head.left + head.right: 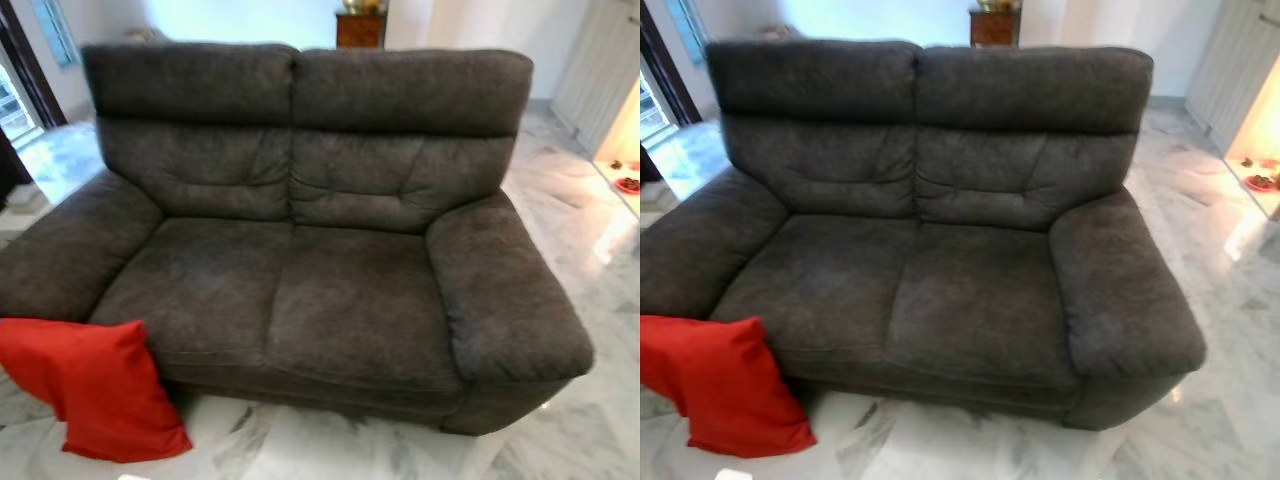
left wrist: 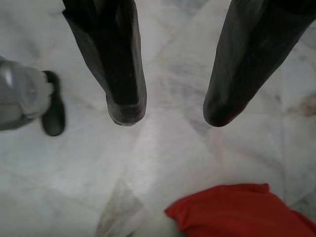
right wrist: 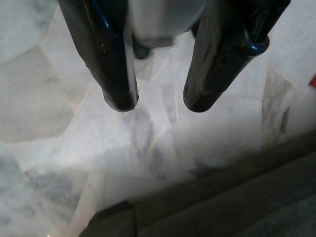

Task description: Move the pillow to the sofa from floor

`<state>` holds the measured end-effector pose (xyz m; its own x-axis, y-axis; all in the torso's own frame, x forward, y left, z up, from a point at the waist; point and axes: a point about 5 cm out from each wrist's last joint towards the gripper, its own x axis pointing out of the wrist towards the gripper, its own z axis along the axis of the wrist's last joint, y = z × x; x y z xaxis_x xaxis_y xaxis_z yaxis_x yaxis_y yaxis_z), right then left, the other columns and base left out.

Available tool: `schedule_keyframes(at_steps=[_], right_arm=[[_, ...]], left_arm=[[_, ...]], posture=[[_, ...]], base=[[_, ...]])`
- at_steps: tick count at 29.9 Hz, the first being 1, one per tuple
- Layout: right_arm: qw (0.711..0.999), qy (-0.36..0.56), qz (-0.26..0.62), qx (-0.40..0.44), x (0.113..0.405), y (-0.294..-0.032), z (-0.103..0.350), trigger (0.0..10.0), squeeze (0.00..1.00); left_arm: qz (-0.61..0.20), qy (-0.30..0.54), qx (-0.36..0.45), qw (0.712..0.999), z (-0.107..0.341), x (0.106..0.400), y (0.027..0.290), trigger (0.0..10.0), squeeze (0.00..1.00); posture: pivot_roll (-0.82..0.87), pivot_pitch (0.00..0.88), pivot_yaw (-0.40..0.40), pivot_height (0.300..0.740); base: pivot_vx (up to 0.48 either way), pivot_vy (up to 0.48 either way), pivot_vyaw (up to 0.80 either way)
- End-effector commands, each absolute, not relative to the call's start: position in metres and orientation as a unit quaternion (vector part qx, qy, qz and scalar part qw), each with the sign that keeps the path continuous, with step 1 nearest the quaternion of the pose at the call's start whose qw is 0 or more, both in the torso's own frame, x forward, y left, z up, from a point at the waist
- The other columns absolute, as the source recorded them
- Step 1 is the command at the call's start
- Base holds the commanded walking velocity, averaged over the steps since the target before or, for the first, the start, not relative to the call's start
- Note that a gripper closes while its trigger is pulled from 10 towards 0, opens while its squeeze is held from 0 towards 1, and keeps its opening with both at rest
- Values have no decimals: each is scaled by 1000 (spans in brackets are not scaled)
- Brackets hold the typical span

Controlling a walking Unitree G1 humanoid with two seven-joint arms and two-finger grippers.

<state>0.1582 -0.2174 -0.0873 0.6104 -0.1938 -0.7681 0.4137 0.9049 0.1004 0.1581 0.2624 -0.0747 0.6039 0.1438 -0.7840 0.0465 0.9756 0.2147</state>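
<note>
A red pillow (image 1: 95, 385) is seen on the marble floor (image 1: 330, 450) at the near left, leaned against the front of the dark grey sofa (image 1: 300, 250) below its left armrest. The sofa's two seats are bare. The left gripper (image 2: 170, 116) is held over the floor with its fingers apart, a corner of the pillow nearby. The right gripper (image 3: 158, 103) is likewise parted, above the floor beside the sofa's base.
</note>
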Motion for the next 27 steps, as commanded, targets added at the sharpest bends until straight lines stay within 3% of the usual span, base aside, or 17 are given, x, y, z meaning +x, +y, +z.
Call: schedule_keyframes(at_steps=[1, 27], right_arm=[[882, 415, -179, 132, 151, -221, -90, 10000, 0], [886, 418, -162, 123, 153, -215, -90, 10000, 0]], left_arm=[[27, 451, 104, 886, -77, 154, 261, 10000, 0], [26, 450, 103, 887, -77, 154, 260, 10000, 0]], posture=[[15, 44, 68, 740], [14, 55, 66, 740]], base=[[0, 480, 0], [0, 470, 0]])
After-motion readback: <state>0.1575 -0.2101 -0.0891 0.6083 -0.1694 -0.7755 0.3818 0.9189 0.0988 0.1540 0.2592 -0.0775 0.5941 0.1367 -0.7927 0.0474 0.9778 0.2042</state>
